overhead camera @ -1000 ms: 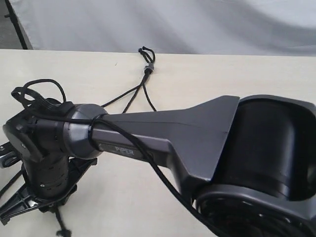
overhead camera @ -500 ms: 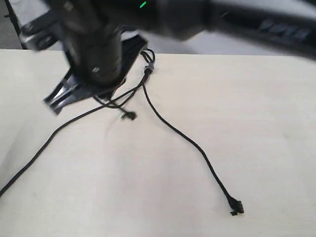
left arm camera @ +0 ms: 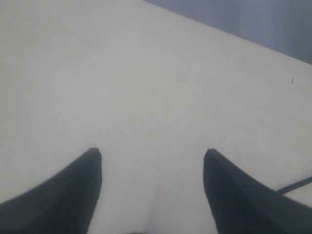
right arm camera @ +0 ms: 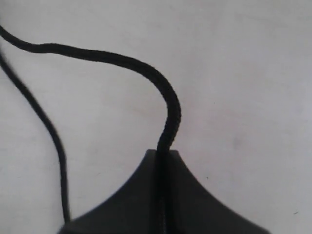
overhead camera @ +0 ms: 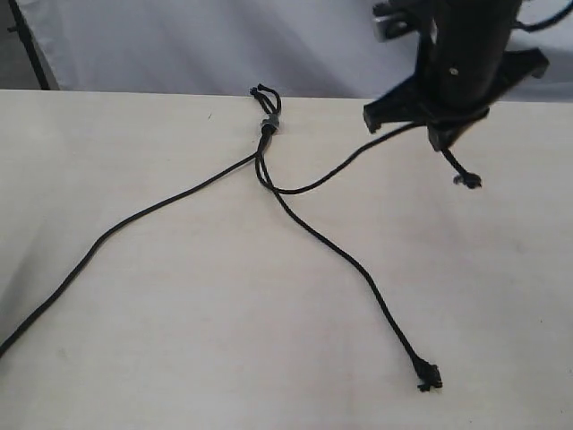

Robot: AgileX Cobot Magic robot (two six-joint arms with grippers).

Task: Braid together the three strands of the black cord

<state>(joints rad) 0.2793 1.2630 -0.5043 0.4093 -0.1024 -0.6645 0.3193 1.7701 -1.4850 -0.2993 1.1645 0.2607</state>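
Observation:
The black cord lies on the cream table, its grey bead [overhead camera: 267, 124] and short loop [overhead camera: 265, 93] at the far edge. One strand [overhead camera: 116, 228] trails to the near left and off the frame. A second [overhead camera: 358, 269] runs to the near right and ends in a knotted tip [overhead camera: 428, 376]. The third [overhead camera: 340, 168] crosses it just below the bead and rises to my right gripper [overhead camera: 440, 134], its tip [overhead camera: 466, 180] dangling. The right gripper [right arm camera: 165, 153] is shut on this strand [right arm camera: 97, 54]. My left gripper [left arm camera: 152, 153] stands open over bare table, out of the exterior view.
A white cloth backdrop [overhead camera: 179, 45] hangs behind the table's far edge. A dark pole [overhead camera: 27, 45] stands at the far left. A short piece of strand [left arm camera: 295, 185] shows beside one left finger. Another strand [right arm camera: 46, 126] lies on the table under the right gripper.
The right arm has swung from the left of the table to the far right with a strand in its jaws, drawing it across the middle strand. The jaws closed fully.

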